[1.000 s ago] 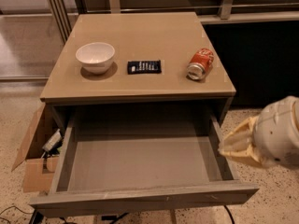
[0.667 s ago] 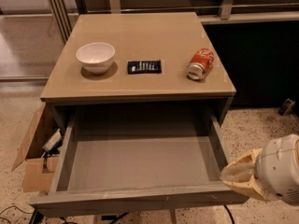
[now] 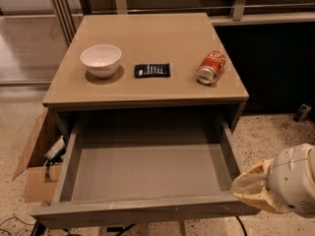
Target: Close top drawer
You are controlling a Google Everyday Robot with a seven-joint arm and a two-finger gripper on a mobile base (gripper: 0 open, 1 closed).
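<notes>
The top drawer (image 3: 147,166) is pulled far out of the tan-topped cabinet (image 3: 152,38). Its grey box interior is empty, and its flat front panel (image 3: 142,213) runs along the bottom of the view. My gripper (image 3: 246,188) is at the lower right, its tan-covered tip touching or just at the drawer's front right corner. The white rounded arm housing (image 3: 295,181) sits behind it.
On the cabinet top stand a white bowl (image 3: 101,59), a small dark packet (image 3: 152,70) and a red soda can (image 3: 211,67) lying on its side. An open cardboard box (image 3: 37,163) sits on the floor left of the drawer. Cables lie on the floor at the lower left.
My gripper has moved down and forward along the drawer's right side, from beside its side wall to its front right corner. The drawer stays open.
</notes>
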